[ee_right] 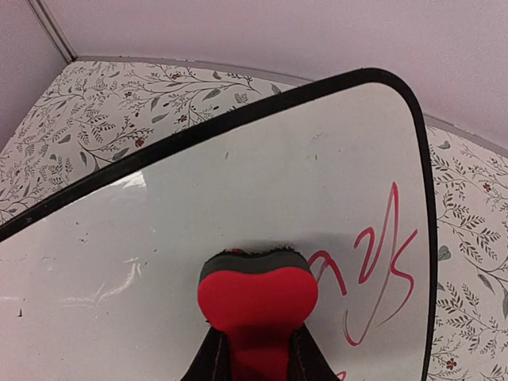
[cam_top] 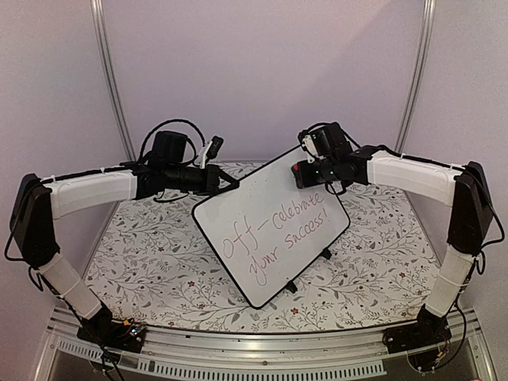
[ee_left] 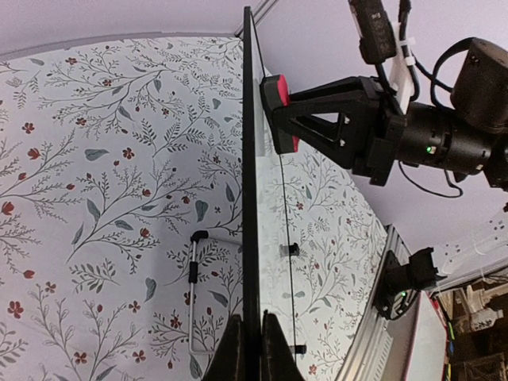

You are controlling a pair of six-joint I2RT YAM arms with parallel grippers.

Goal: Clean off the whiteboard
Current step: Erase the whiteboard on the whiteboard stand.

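Floral tablecloth (cam_top: 143, 254) — left claw (ee_left: 252, 329) grips whiteboard (cam_top: 270, 230).

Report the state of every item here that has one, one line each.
whiteboard: tilted up, gripped at one edge, writing partly wiped off.
red handwriting: partly erased, readable across the board's lower part.
red eraser: held, pressed against the board face near a top corner.
left end effector: shut on the whiteboard's edge.
right end effector: shut on the red eraser.
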